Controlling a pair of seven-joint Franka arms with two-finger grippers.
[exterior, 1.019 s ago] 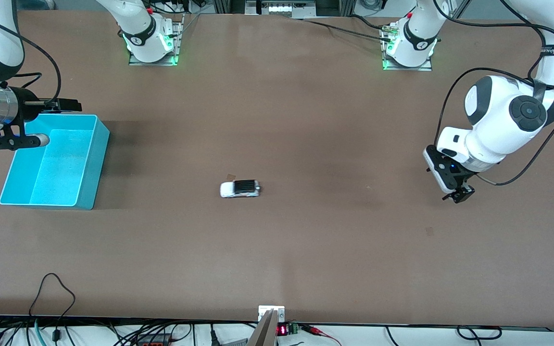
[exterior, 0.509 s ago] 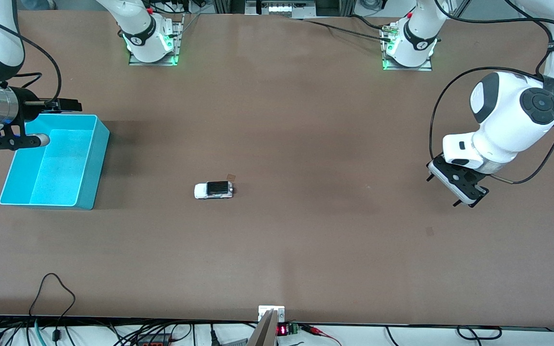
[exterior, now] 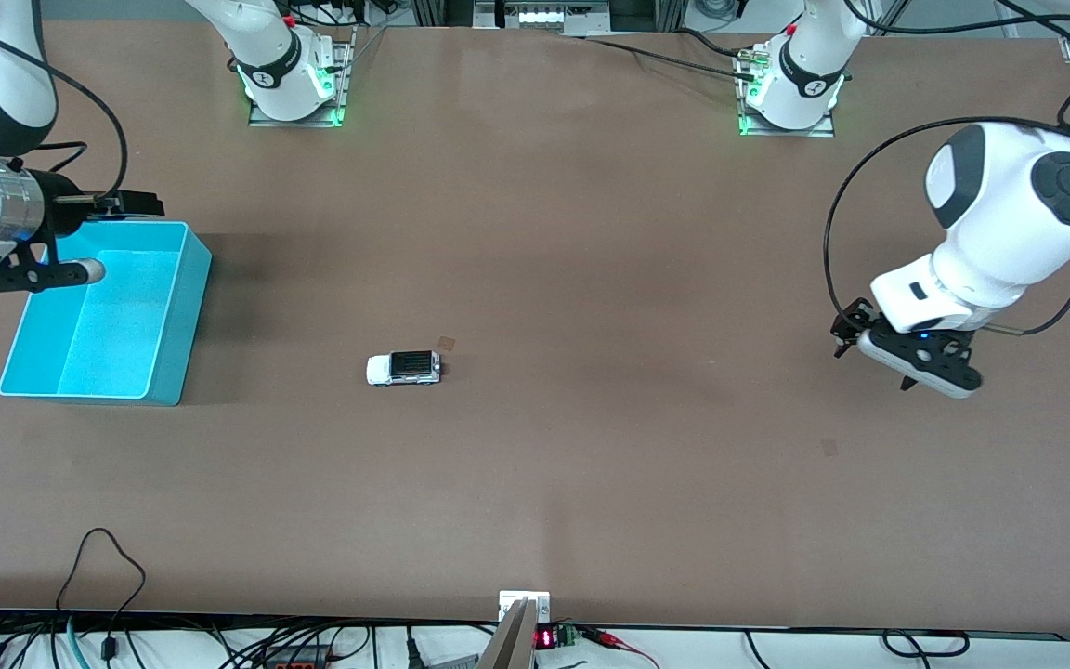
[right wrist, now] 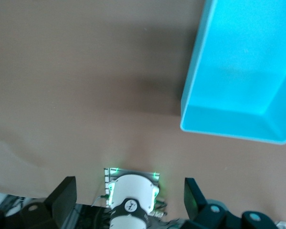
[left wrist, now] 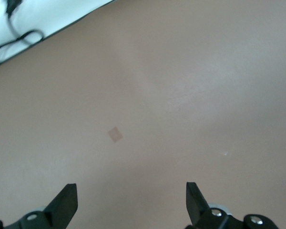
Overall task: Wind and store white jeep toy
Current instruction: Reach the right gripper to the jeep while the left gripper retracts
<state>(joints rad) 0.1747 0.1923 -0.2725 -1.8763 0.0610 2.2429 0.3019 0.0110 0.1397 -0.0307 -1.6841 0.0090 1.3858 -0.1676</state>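
The right gripper (exterior: 94, 237) hung open over the turquoise bin (exterior: 168, 348), holding nothing. At the table's (exterior: 591, 483) centre the white jeep toy (exterior: 403, 368) lay lengthwise from nine to three o'clock, hood at nine. The left gripper (exterior: 872, 355) hovered open over bare table, empty.

Turquoise bin (exterior: 108, 316) on brown table (exterior: 591, 232) at the right arm's end; cables (exterior: 98, 567) along the table's near edge.

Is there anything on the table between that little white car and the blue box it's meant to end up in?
Nothing visible: only bare table lies between the white jeep toy and the turquoise bin. The open right gripper hangs over the bin; the open left gripper is over the table's other end.
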